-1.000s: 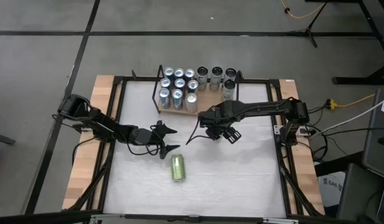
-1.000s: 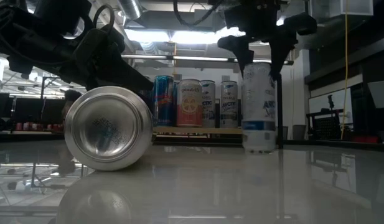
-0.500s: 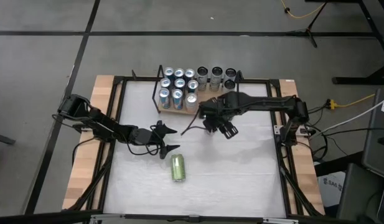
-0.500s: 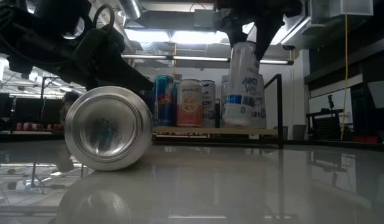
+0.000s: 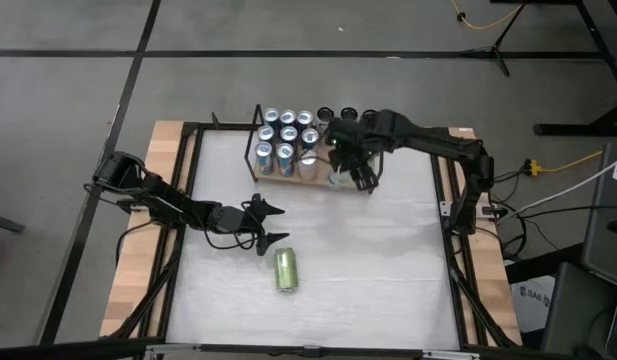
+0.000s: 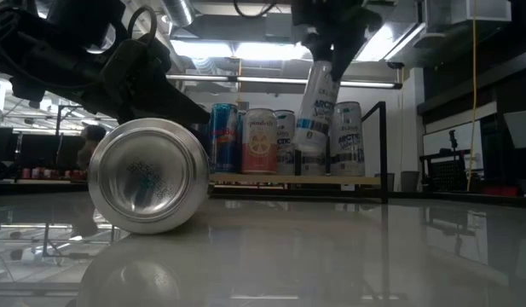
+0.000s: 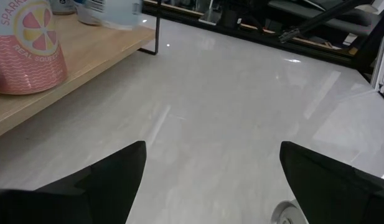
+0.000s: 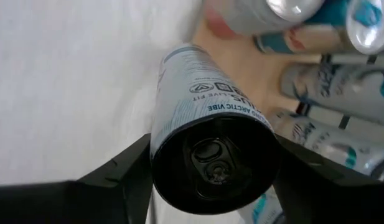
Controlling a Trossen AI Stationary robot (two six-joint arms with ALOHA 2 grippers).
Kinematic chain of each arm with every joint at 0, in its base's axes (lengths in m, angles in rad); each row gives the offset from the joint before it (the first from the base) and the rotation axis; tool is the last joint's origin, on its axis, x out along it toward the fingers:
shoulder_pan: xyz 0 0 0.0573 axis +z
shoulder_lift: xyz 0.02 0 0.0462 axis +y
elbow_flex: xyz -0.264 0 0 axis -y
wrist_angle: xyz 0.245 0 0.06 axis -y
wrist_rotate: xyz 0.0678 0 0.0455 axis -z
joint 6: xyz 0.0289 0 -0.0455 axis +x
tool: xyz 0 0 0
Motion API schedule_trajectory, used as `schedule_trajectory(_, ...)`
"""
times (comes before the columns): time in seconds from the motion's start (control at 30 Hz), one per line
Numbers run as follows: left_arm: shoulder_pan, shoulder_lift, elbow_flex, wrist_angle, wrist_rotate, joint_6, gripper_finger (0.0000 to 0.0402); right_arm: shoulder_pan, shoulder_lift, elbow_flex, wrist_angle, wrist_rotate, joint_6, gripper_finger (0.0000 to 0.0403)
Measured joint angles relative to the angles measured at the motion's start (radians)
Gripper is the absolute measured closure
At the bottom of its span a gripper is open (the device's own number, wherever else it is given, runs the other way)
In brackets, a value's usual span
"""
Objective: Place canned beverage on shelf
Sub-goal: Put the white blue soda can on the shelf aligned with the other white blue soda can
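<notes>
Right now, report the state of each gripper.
Left gripper: open, holding nothing, near the lying green can.
Right gripper: shut on the white can, tilted over the shelf.

A tall pale grey-blue aluminium can with a black top and pull tab [image 8: 207,134] fills the middle, its black lid facing the camera and its body running away toward 11 o'clock. The right gripper's [image 8: 211,177] two dark fingers [image 8: 120,174] press against its sides at 8 and 4 o'clock. White tabletop [image 8: 73,74] spreads from 9 to 12 o'clock. From 1 to 4 o'clock, a light wooden shelf board [image 8: 251,71] carries a cluster of silver-topped cans with teal markings [image 8: 332,93].
</notes>
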Motion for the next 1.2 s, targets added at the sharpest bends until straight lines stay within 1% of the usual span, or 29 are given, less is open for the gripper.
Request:
schedule_trajectory(0.3, 0.000, 0.000, 0.000, 0.000, 0.000, 0.000, 0.0037, -0.123, 0.000, 0.000, 0.001, 0.000, -0.004, 0.0148)
schedule_trajectory(0.5, 0.000, 0.000, 0.000, 0.000, 0.000, 0.000, 0.0037, -0.170, 0.009, 0.000, 0.013, -0.010, -0.031, 0.0148)
schedule_trajectory(0.77, 0.000, 0.000, 0.000, 0.003, 0.000, -0.001, 0.0037, -0.179, 0.047, 0.000, 0.037, -0.016, -0.062, 0.0148)
schedule_trajectory(1.0, 0.000, 0.000, 0.000, 0.003, 0.000, -0.002, 0.0037, -0.180, 0.073, -0.001, 0.044, 0.033, -0.102, 0.0148)
schedule_trajectory(1.2, 0.000, 0.000, 0.000, 0.003, 0.000, -0.003, 0.0037, -0.180, 0.076, -0.002, 0.092, 0.047, -0.147, 0.0148)
